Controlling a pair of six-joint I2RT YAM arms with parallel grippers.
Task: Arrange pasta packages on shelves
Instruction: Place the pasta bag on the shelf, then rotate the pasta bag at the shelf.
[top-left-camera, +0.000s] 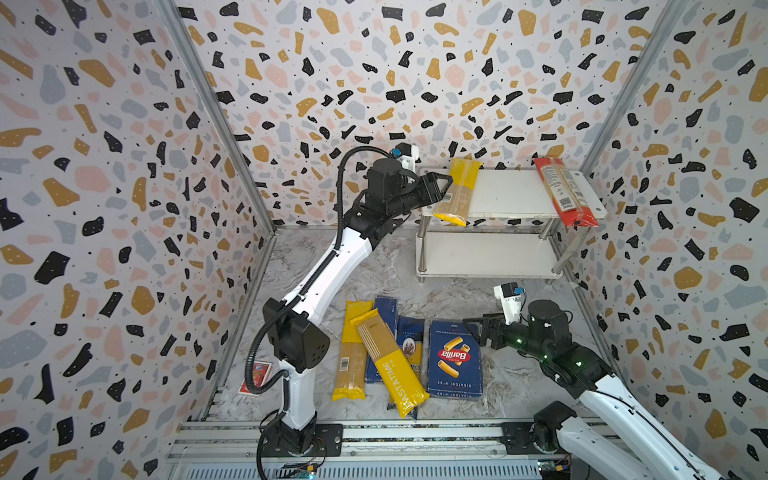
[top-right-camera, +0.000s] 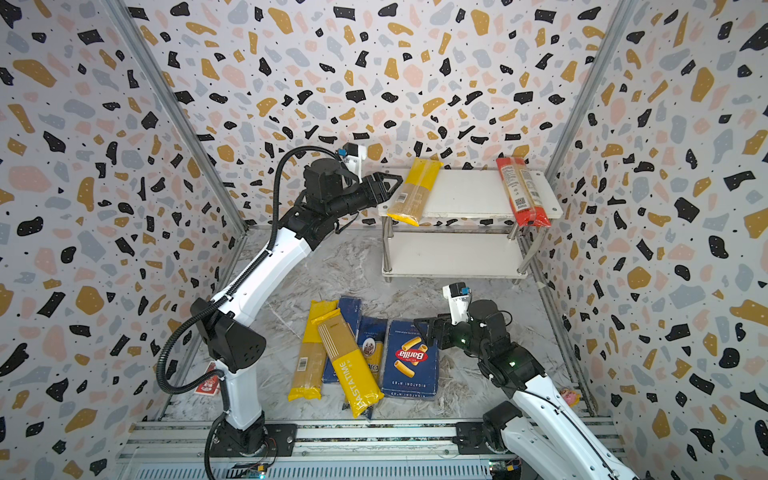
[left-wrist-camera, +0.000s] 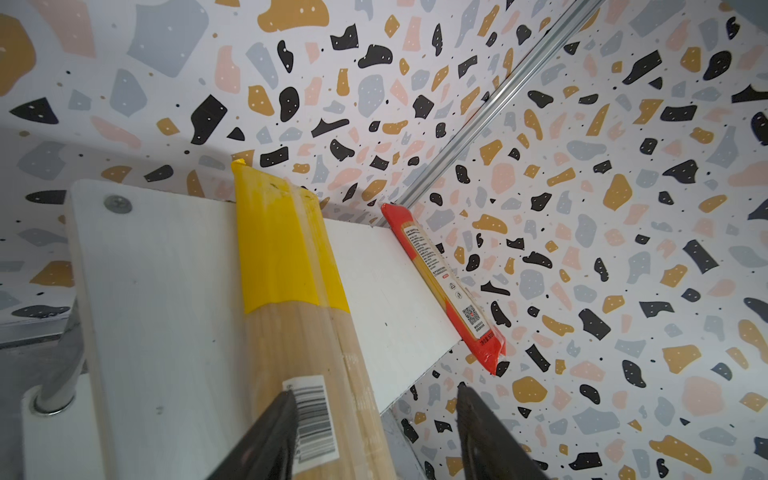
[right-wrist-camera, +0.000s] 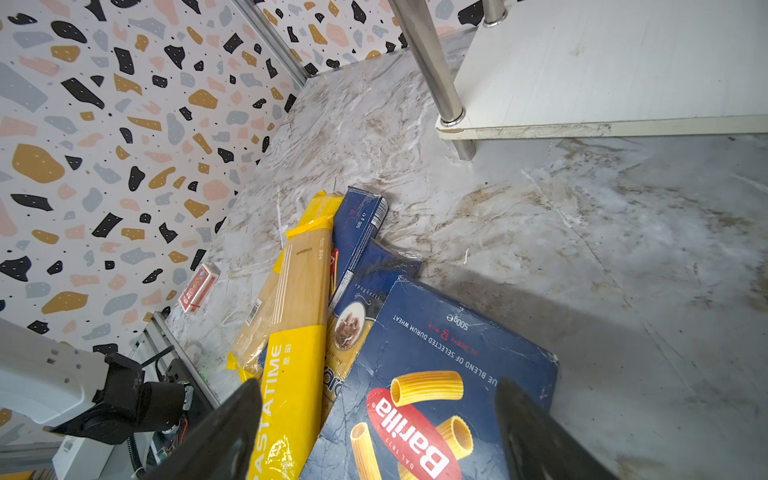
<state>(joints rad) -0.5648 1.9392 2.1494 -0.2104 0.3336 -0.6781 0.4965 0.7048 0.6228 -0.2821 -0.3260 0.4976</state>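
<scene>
On the shelves (top-left-camera: 507, 193), top board: yellow spaghetti bag (top-left-camera: 457, 189) overhangs front edge; left claw (left-wrist-camera: 374, 395) at it, jaws apart; right claw (right-wrist-camera: 378, 384) spread above rigatoni box (right-wrist-camera: 436, 353).

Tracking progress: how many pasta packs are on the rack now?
2, both on the top board: a yellow bag across its left end and a red bag across its right end. The lower board shows none, though it is partly hidden.

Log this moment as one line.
left gripper: open, at yellow pack on top shelf | right gripper: open, above rigatoni box | red pack: on top shelf
</scene>
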